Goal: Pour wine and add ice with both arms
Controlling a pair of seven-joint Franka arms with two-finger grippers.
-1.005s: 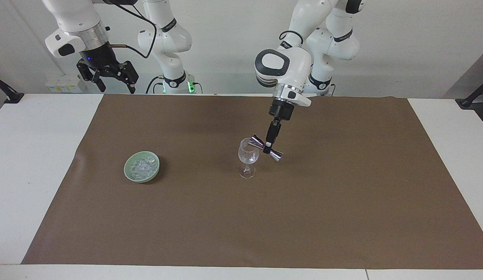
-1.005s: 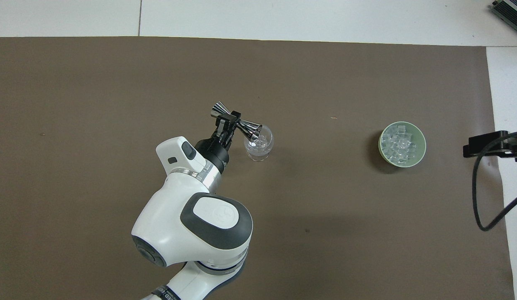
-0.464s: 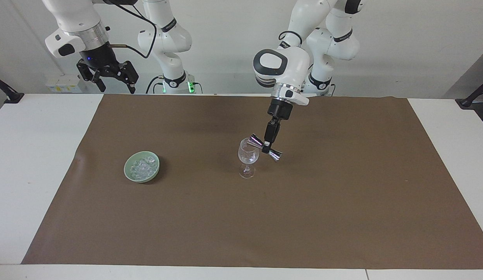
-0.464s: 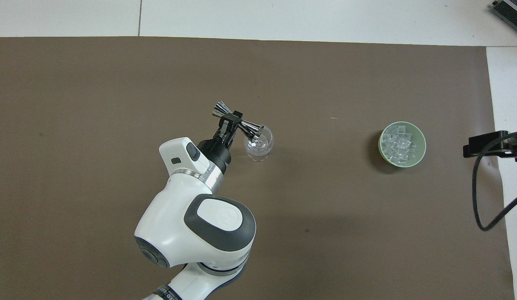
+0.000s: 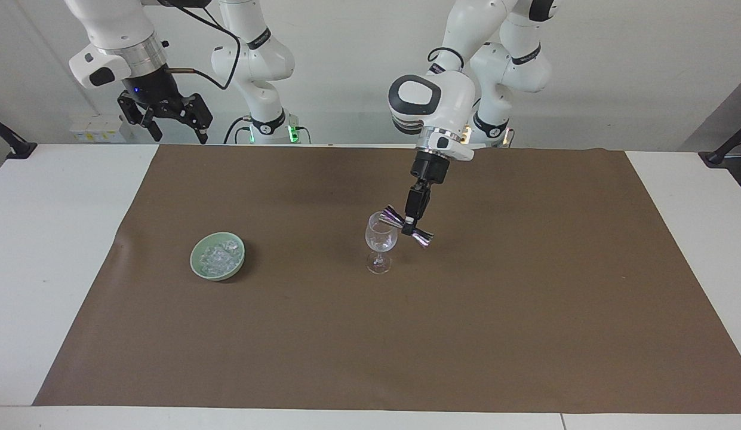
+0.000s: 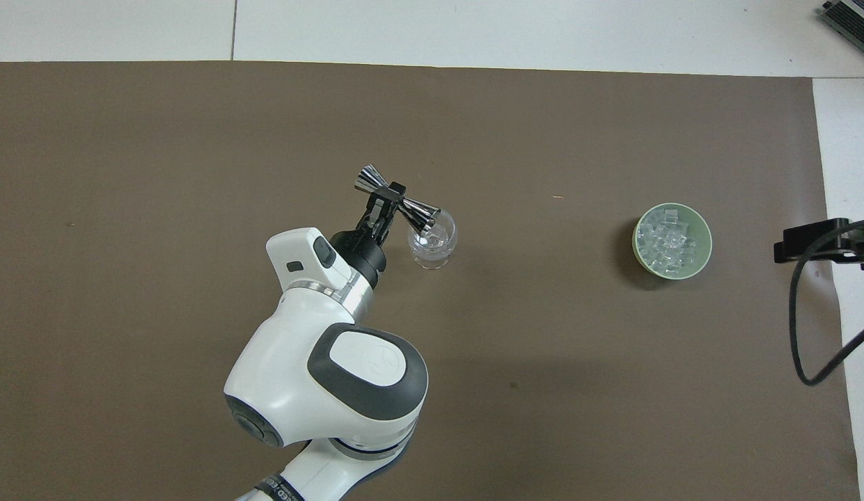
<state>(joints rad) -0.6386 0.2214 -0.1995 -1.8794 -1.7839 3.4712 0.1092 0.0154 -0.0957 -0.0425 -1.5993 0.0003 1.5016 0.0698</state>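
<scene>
The left gripper [image 5: 411, 226] [image 6: 389, 197] is clamped on the waist of a silver double-ended jigger [image 5: 408, 227] [image 6: 396, 198], holding it tilted with 1 cup at the rim of the stemmed wine glass [image 5: 380, 241] [image 6: 432, 239]. The glass stands upright mid-way along the brown mat [image 5: 525, 310] [image 6: 160, 139]. Well apart, toward the right arm's end, the ice [image 5: 218, 255] [image 6: 670, 241] lies heaped in a pale green bowl [image 5: 198, 266] [image 6: 703, 257]. The right gripper [image 5: 167, 119] waits raised above that end's table edge, its fingers spread apart.
</scene>
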